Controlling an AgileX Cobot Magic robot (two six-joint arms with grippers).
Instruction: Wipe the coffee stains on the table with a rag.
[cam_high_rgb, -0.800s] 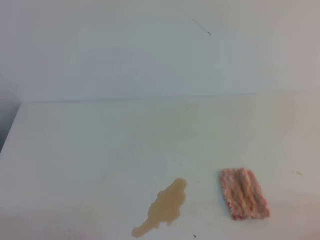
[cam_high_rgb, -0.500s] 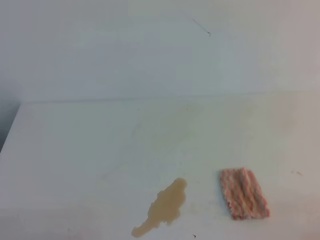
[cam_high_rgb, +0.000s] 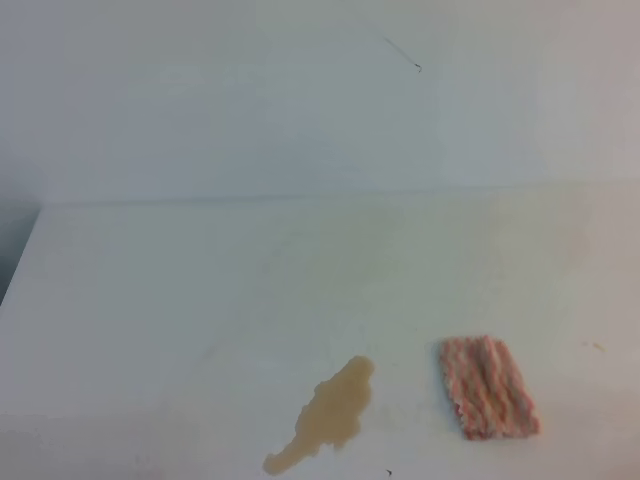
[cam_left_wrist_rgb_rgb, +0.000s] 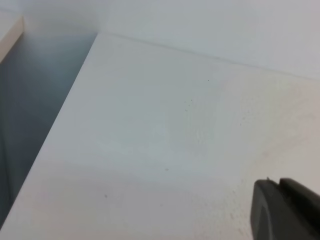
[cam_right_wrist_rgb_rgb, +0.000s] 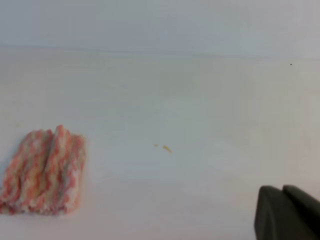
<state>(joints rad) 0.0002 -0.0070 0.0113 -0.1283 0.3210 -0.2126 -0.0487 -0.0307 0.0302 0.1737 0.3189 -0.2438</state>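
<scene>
Open table (cam_high_rgb: 180, 300) around rag (cam_high_rgb: 488, 387)

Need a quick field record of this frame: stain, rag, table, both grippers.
stain: tan-brown coffee blotch, elongated, near the front edge
rag: pink-and-white striped knitted cloth, flat, right of the blotch, not touching it
table: white smooth surface
left gripper: only a black tip in the left wrist view, state unclear
right gripper: black tip, away from rag, state unclear
</scene>
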